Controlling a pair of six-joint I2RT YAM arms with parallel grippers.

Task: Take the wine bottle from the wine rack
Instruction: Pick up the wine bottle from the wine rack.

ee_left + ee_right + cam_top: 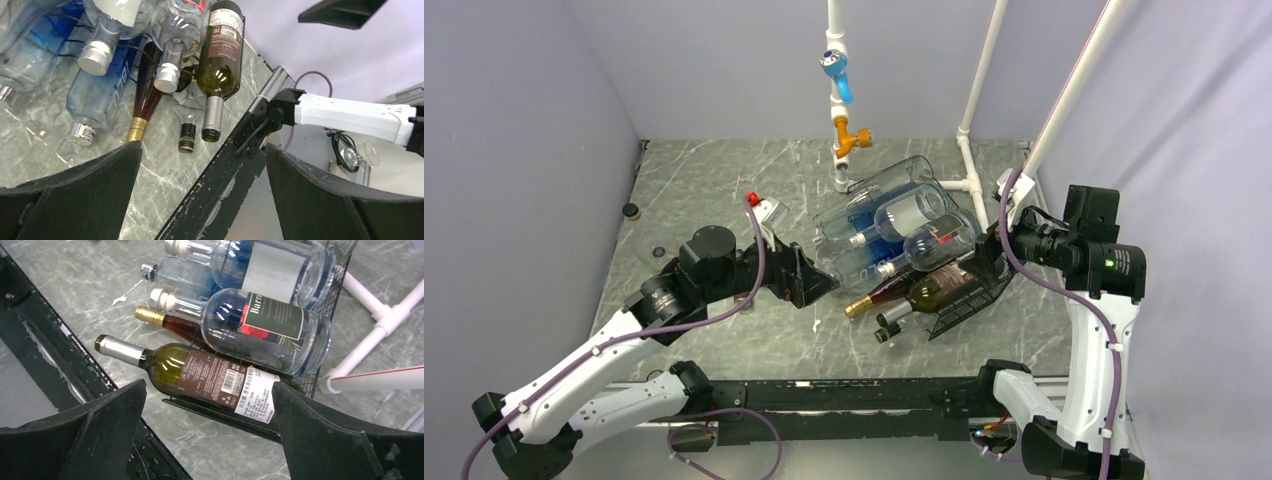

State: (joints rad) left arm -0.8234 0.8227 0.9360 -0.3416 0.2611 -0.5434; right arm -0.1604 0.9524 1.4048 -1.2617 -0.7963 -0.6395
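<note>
From above, the black wire wine rack [972, 300] sits right of centre on the marbled tabletop [714, 190], stacked with bottles lying with their necks toward the left arm. The green wine bottle [932, 292] lies in the upper tier at the near side, beside the clear bottles [904, 215]. The left end effector [829, 283] hovers just beside the necks and the right end effector [987, 262] hangs over the rack's right end. The left wrist view shows its end effector [202, 200] spread wide with nothing between the fingers [90, 195]. Ahead, the wine bottle [220, 55] points its silver-foiled neck this way, with an amber bottle [145, 100] near it on the left. The right wrist view shows that end effector [210, 440] equally wide and empty above the wine bottle [200, 372], which rests label-up in the wine rack [225, 415], its neck jutting out over the tabletop. This looks like the approach step, with no grasp made yet. The next move probably calls for closing on the neck or body, then drawing the bottle out along its own axis, low and straight, so the bottles stacked with it do not shift.
</note>
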